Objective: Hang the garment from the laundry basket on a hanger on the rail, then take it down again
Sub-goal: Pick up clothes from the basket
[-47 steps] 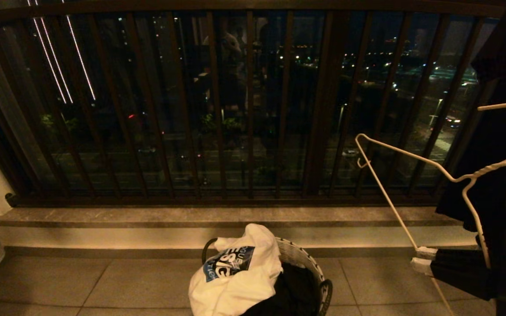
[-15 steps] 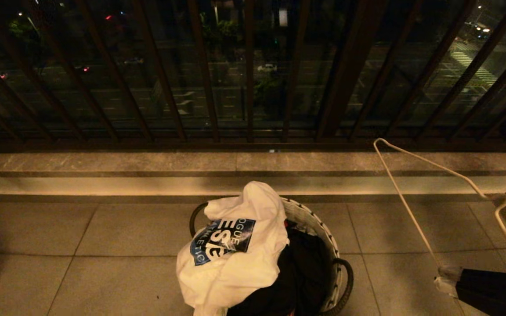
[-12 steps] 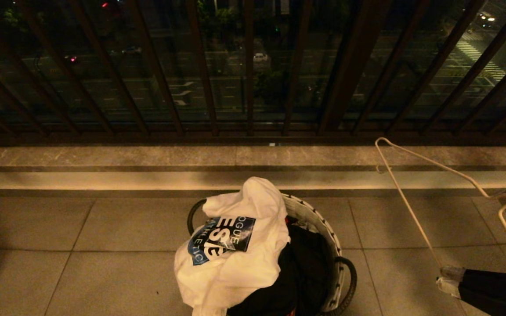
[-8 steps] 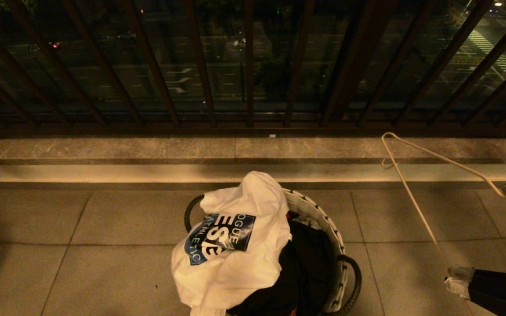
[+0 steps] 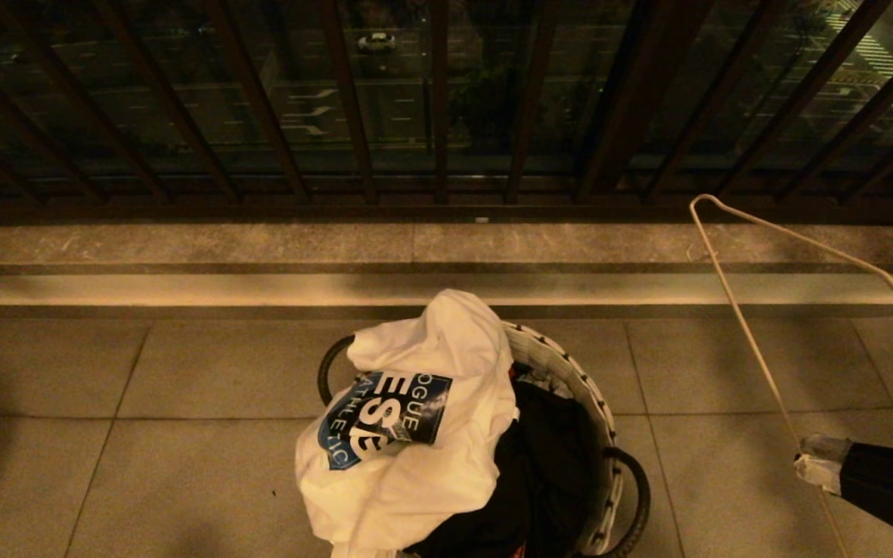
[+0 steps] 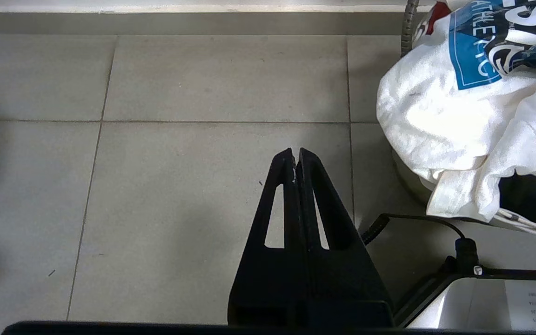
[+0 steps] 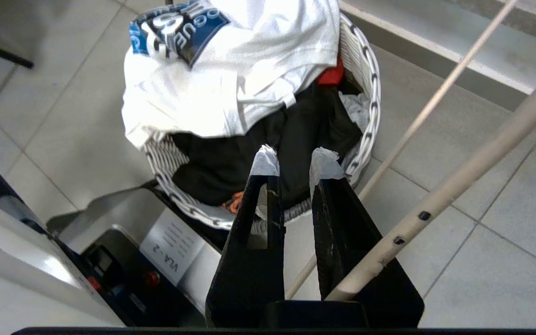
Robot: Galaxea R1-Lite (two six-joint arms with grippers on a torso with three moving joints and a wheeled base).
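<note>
On the dark blue chest print of the garment (image 5: 408, 434) we read the white letters "OGUE", below them big "ES", and at the side "ATHLETIC". On a white label (image 7: 173, 251) on the robot base we read "VLA-2".

A dark brown railing of vertical bars (image 5: 439, 101) stands above a grey stone ledge (image 5: 260, 244); pale grey floor tiles (image 5: 144, 449) spread below.

white garment (image 5: 431, 434) draped over laundry basket (image 5: 570, 372)
</note>
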